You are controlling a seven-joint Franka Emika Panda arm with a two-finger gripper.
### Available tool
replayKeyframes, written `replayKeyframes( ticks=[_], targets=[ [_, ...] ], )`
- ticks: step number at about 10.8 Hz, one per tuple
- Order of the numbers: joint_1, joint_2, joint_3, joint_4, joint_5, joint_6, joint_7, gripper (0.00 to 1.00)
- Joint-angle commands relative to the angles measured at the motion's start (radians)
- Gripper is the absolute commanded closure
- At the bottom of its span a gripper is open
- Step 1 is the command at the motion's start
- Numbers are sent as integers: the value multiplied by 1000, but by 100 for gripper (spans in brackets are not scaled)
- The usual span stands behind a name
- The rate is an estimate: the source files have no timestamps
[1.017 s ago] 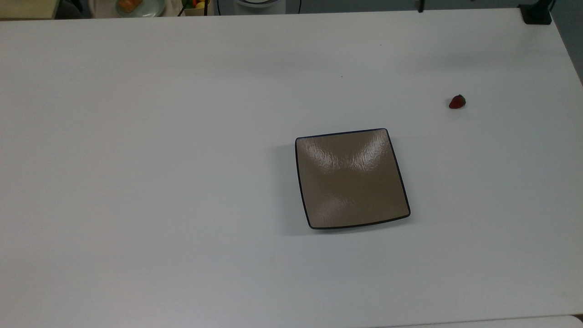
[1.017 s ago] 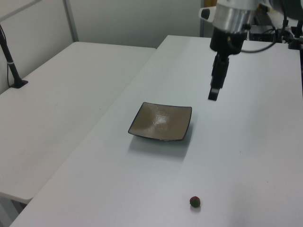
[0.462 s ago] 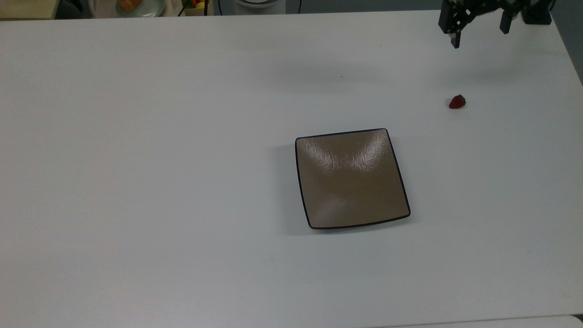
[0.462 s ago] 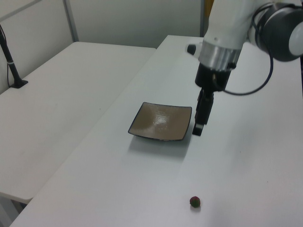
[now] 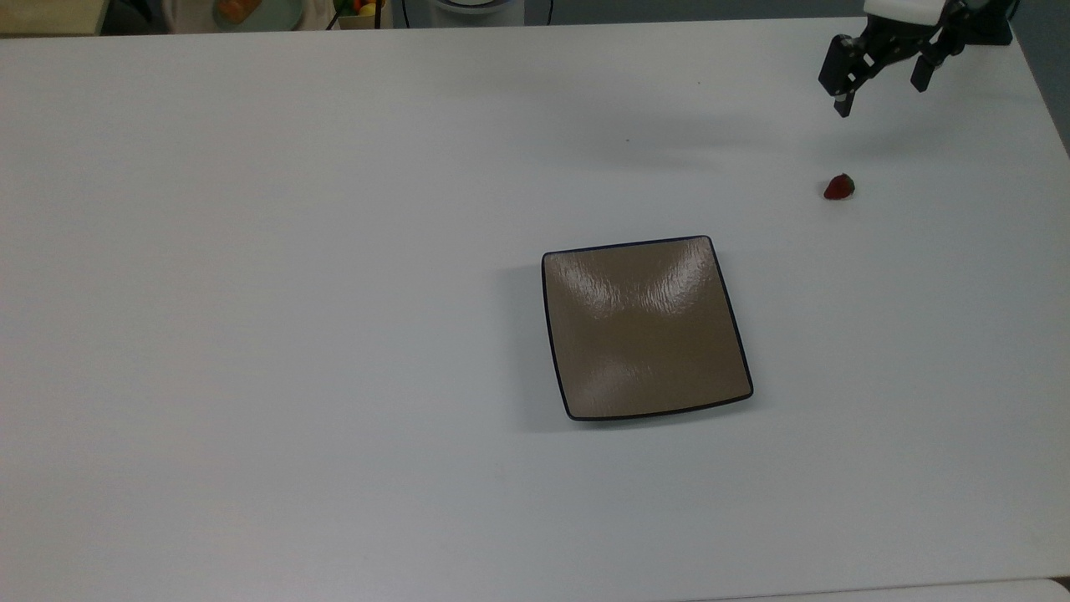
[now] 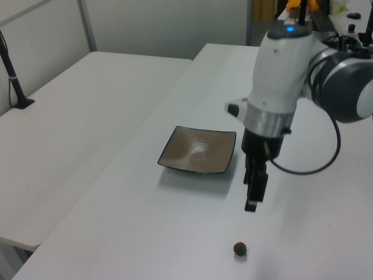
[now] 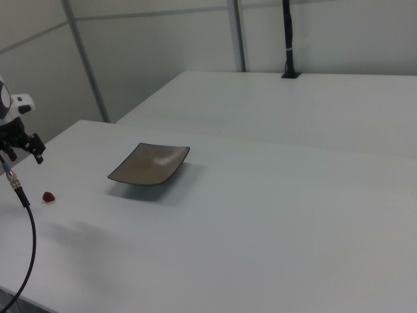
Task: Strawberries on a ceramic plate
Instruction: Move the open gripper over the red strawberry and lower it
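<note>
A tiny red strawberry [image 5: 839, 187] with a dark green cap lies on the white table toward the top view's right, well apart from the ceramic plate [image 5: 645, 326]. That square, glossy brown plate with a thin dark rim is bare. My gripper [image 5: 880, 92] hovers open above the table, a little beyond the strawberry, with nothing between its fingers. In the left view the gripper [image 6: 252, 201] hangs between the plate [image 6: 199, 150] and the strawberry [image 6: 240, 249]. In the right view the gripper [image 7: 25, 155] is above the strawberry [image 7: 48, 196], left of the plate [image 7: 148, 164].
A round pale dish [image 5: 251, 10] with orange food sits beyond the table's far edge in the top view. A second white table with a black post [image 6: 14, 81] adjoins at the left view's left. The arm's cable [image 7: 26, 222] hangs at the right view's left edge.
The arm has swung past the plate toward the strawberry and come lower, entering the top view at the upper right. Strawberry and plate have not moved.
</note>
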Motion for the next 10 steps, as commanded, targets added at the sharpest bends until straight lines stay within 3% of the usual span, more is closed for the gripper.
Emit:
replayKeyframes(
  ticks=[1, 5, 10],
  targets=[
    [17, 65, -4, 13, -34, 20, 25, 0],
    [43, 124, -7, 8, -109, 96, 76, 0],
    [43, 176, -10, 1, -132, 141, 76, 0]
  ],
)
